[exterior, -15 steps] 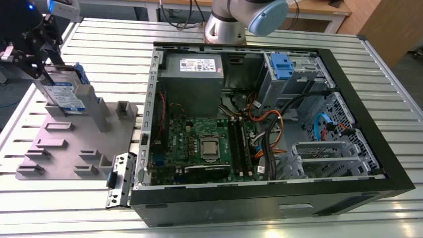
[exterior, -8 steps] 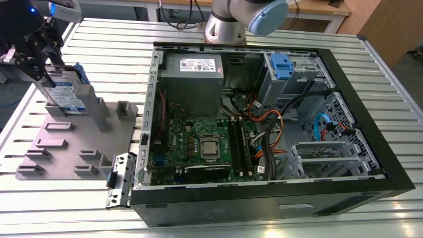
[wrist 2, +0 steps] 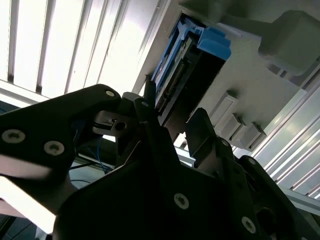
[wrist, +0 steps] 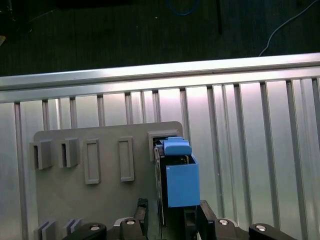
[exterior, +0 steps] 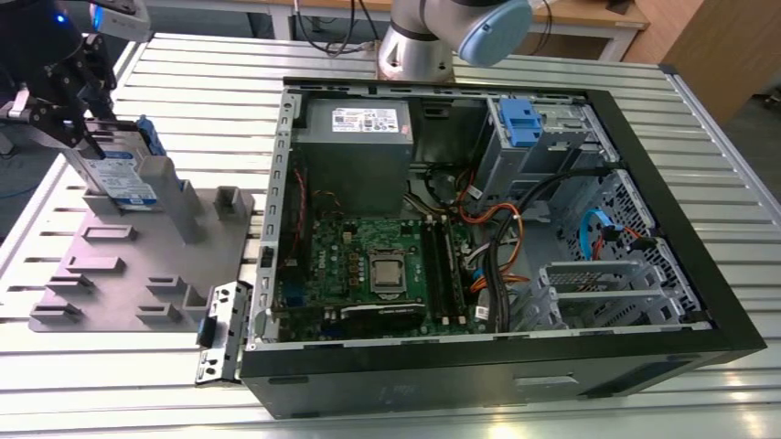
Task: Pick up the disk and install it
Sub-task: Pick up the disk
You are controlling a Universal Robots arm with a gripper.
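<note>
On rack (exterior: pixel 123 283), upright disk (exterior: pixel 112 165), pincer (exterior: pixel 80 135) astride, label (exterior: pixel 132 188) in exterior view

The disk (exterior: pixel 126 180) (silver-grey, white-and-blue label, blue frame) stands on edge in the grey holder plate (exterior: pixel 134 265).

Blue plastic frames the disk (wrist: pixel 182 185); the table (wrist: pixel 240 125) is ribbed metal.

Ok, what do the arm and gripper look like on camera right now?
The arm is a silver-grey tube with a pale blue round joint cap. The gripper is black, built of angular linked plates with silver screw heads.
</note>
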